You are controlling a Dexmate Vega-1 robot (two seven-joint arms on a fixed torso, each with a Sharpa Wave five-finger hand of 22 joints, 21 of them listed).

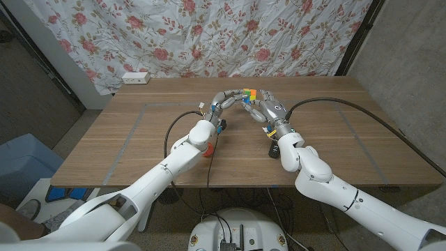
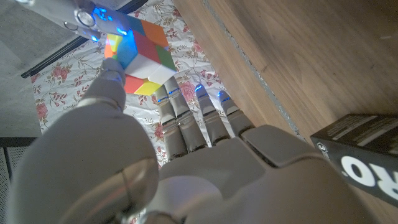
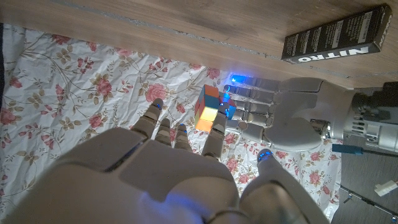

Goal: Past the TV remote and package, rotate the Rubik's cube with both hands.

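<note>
The cube [image 1: 247,93] is being held up above the far middle of the surface [image 1: 125,139], and we are gripping it from both sides: our left robot hand [image 1: 226,102] is pinching it with fingertips [image 2: 112,70], and our right robot hand [image 1: 267,106] is closing its fingers [image 3: 219,124] on the opposite side. In the left wrist view its white, yellow, orange, blue and green tiles are showing. A black box [image 3: 336,34] is lying on the surface beside the hands. A flowered cloth [image 1: 209,35] is hanging behind.
</note>
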